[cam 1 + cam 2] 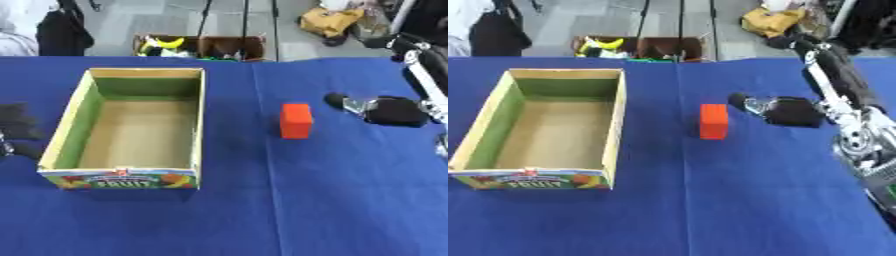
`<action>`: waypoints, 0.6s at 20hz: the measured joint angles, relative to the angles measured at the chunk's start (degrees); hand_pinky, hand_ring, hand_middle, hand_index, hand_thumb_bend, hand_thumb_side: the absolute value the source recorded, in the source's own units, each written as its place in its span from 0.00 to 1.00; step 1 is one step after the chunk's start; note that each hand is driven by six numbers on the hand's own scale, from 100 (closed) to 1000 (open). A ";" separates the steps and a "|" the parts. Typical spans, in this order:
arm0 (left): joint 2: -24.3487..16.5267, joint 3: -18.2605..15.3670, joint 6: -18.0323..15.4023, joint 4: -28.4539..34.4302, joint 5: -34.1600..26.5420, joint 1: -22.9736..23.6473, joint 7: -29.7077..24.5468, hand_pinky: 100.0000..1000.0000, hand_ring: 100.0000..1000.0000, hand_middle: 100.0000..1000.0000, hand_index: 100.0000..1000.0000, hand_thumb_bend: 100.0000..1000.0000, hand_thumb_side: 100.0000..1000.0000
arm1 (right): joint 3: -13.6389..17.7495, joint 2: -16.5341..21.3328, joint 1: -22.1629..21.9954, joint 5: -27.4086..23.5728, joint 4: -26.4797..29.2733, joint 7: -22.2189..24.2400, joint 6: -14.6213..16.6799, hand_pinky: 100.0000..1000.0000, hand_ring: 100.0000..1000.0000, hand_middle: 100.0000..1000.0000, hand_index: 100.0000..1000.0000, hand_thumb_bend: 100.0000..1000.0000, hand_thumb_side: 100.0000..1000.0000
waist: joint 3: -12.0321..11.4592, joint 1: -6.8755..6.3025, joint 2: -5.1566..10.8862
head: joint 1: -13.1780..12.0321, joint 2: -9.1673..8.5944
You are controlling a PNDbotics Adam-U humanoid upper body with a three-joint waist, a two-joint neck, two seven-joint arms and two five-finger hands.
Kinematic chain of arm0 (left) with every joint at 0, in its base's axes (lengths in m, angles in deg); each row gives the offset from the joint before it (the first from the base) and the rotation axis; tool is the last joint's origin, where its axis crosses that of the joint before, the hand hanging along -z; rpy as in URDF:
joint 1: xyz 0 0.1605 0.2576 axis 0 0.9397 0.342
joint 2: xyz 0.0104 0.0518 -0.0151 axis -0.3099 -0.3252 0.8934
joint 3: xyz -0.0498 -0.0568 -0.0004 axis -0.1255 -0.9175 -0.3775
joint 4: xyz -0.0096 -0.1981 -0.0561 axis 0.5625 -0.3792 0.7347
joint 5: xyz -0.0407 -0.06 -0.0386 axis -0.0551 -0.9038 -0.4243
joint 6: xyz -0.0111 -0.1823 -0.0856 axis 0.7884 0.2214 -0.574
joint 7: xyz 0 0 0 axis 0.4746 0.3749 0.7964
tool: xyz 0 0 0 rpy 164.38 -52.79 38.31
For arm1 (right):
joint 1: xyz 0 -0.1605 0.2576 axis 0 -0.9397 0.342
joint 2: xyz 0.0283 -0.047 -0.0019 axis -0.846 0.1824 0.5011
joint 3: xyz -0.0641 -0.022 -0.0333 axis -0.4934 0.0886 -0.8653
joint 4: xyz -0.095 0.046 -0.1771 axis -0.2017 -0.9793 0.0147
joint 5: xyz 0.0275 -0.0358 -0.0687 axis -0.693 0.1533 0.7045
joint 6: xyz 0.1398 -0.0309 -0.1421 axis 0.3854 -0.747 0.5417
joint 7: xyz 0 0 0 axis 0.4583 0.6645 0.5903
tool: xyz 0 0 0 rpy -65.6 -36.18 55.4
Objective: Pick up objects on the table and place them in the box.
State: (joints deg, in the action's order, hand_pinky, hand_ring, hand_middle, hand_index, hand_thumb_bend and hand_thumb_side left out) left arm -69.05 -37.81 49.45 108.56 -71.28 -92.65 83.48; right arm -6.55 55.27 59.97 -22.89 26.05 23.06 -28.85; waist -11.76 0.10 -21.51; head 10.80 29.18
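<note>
An orange block [296, 120] stands upright on the blue tabletop [332, 200], just left of the right hand [785, 110], not touching it. That hand's fingers are spread. Further left sits the open cardboard box [199, 125].
</note>
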 measured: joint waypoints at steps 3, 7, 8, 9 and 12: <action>0.00 0.03 0.00 0.00 -0.02 0.02 -0.24 0.46 0.59 0.58 0.77 0.00 1.00 | -1.70 1.45 2.24 0.43 -4.03 2.50 0.93 0.83 0.92 0.82 0.88 0.73 0.42 | -0.21 0.00 0.01 | 0.32 0.00; 0.00 0.22 0.07 0.00 -0.06 0.06 -0.51 0.46 0.59 0.58 0.77 0.00 1.00 | -3.74 1.81 5.35 0.25 -9.41 5.83 1.73 0.84 0.93 0.83 0.89 0.64 0.34 | -0.42 -0.01 0.01 | 0.75 -0.02; 0.00 0.33 0.12 0.00 -0.08 0.08 -0.57 0.46 0.59 0.58 0.77 0.00 1.00 | -4.23 1.80 6.20 0.00 -10.76 6.67 1.92 0.84 0.93 0.83 0.89 0.62 0.33 | -0.48 -0.01 0.01 | 0.89 -0.02; 0.00 0.34 0.15 0.00 -0.10 0.08 -0.62 0.46 0.59 0.58 0.77 0.00 1.00 | -4.71 1.79 7.07 -0.19 -12.17 7.52 2.17 0.83 0.93 0.83 0.89 0.59 0.32 | -0.56 -0.02 0.01 | 0.97 -0.03; 0.00 0.35 0.24 0.00 -0.18 0.11 -0.75 0.46 0.59 0.58 0.77 0.00 1.00 | -5.87 1.36 9.81 -0.57 -16.19 10.00 3.27 0.84 0.93 0.84 0.90 0.53 0.30 | -0.72 -0.04 0.02 | 1.19 -0.03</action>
State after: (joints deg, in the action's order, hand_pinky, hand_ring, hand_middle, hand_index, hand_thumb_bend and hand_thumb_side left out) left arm -69.05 -37.46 49.69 108.56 -71.45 -92.54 82.73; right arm -12.42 56.63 69.78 -23.46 9.87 33.05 -25.58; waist -12.48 0.07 -21.49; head 11.99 29.15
